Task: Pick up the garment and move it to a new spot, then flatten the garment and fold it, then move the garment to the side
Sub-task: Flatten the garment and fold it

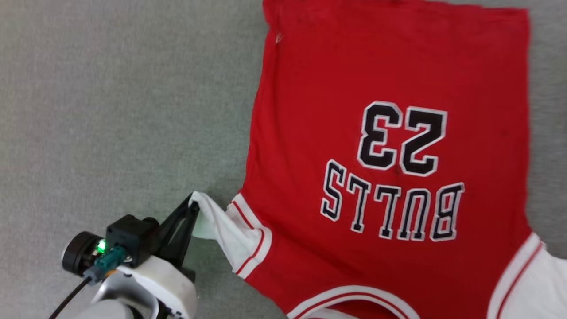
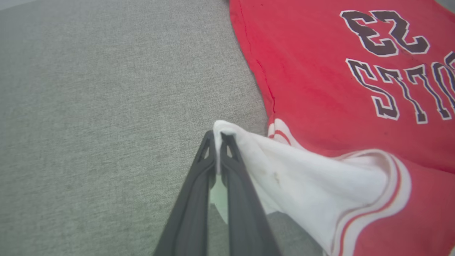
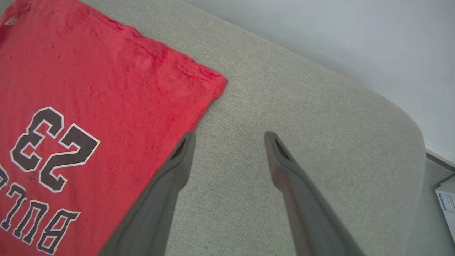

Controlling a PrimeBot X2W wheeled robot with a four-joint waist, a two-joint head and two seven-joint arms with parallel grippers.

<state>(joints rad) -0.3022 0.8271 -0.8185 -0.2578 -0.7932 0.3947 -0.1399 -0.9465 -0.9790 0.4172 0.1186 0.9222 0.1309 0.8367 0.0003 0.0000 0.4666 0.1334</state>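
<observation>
- The garment lies spread on the grey cloth surface, lettering up.
- The left gripper has its jaws clamped on the garment's white sleeve, holding its tip raised.
- The right gripper has its jaws wide apart and empty, just beside the garment's edge.

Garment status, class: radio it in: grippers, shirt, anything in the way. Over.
Left gripper shut on white sleeve of garment. Right gripper open, empty, over grey surface beside its edge. Garment spread lettering-up. No obstruction seen.
</observation>
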